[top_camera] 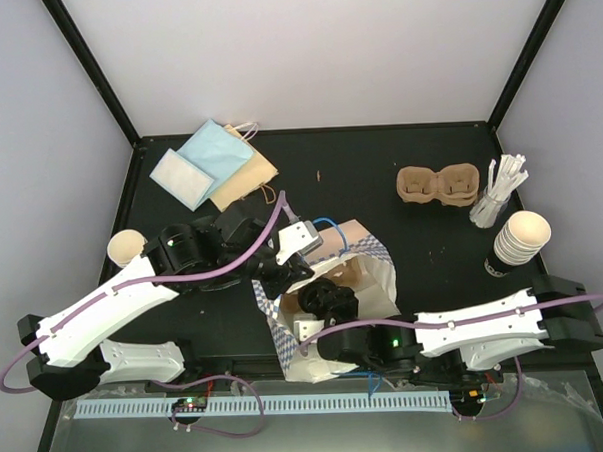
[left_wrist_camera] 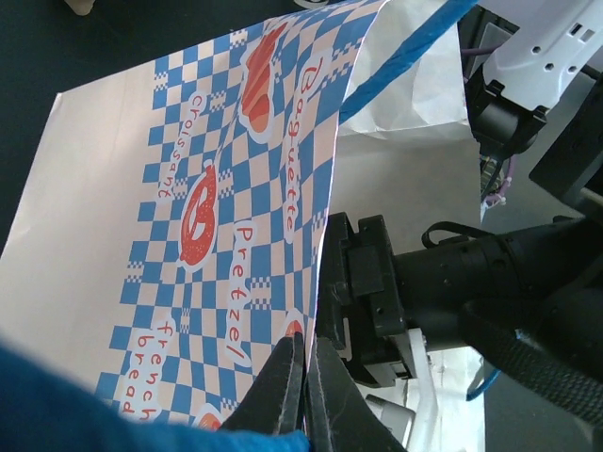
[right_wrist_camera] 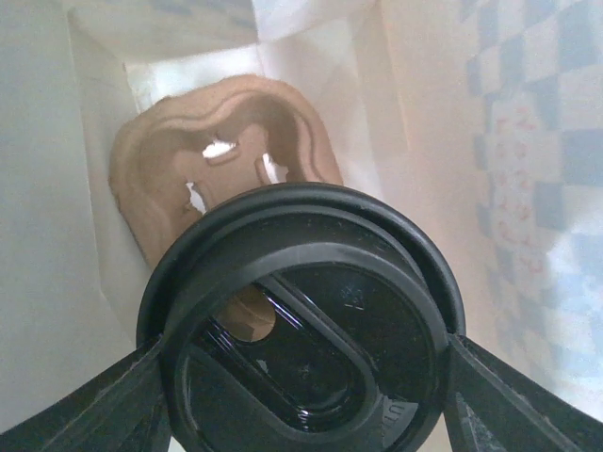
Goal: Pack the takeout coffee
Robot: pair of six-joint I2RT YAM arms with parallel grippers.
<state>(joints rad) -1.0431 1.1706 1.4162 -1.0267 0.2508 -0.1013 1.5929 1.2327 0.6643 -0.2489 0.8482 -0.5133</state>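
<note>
Masking the tray (right_wrist_camera: 179,160), a lid (right_wrist_camera: 301,301) is held by the right tool (right_wrist_camera: 303,367). The bag (left_wrist_camera: 217,188) is pinched by the left tool (left_wrist_camera: 303,369).

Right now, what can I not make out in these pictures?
Right wrist view: the black lid hides whatever it sits on, and covers the pulp tray's near part.
Top view: the right gripper blocks the paper bag's inside.
Top view: the stir sticks are too small to count.

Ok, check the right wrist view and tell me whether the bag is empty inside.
No: a brown pulp tray lies inside the bag, beyond the black lid the right gripper holds.
</note>
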